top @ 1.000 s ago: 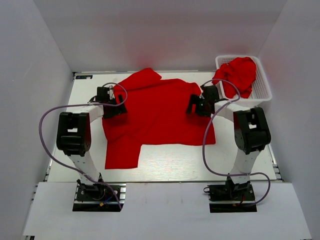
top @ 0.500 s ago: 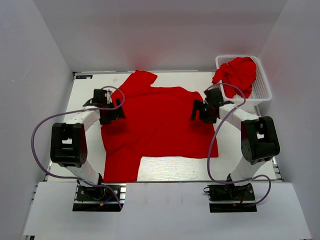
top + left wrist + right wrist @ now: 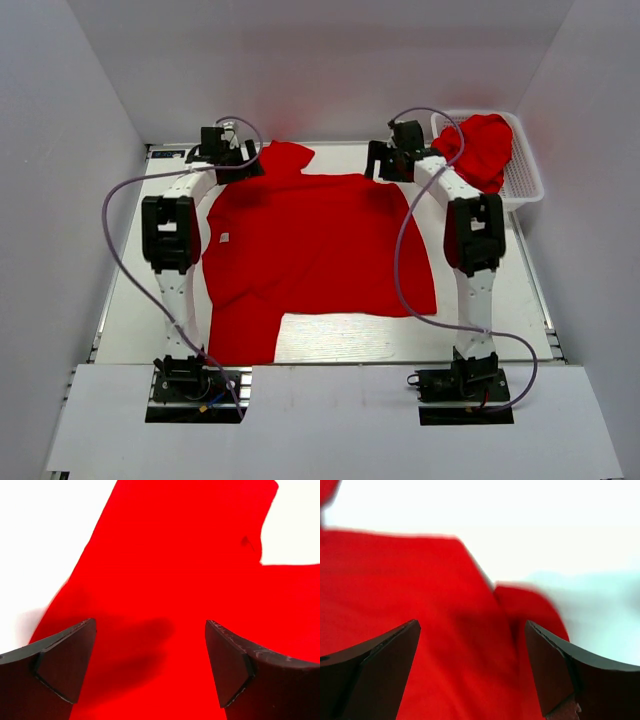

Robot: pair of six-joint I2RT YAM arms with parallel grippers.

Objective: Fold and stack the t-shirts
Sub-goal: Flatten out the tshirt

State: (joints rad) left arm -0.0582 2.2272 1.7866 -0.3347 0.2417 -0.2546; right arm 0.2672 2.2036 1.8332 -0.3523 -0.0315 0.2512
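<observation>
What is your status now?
Bright red cloth t-shirt spread flat. Left gripper, right gripper open, over its far edge. Red shirt heap in white plastic lattice basket.

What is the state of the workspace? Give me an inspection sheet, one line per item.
Surface: white table, bare along most of the near edge.
Job's things: flat shirt spread out, white tag showing; bunched shirts in the basket, spilling over its rim, count unclear.
Clutter: white basket at the far right corner.
Grippers: left gripper and right gripper both open, empty, over the flat shirt's far edge.
Cables: left cable loops beside its arm; right cable crosses the flat shirt's right edge in the top view.
Surroundings: white walls on three sides.
</observation>
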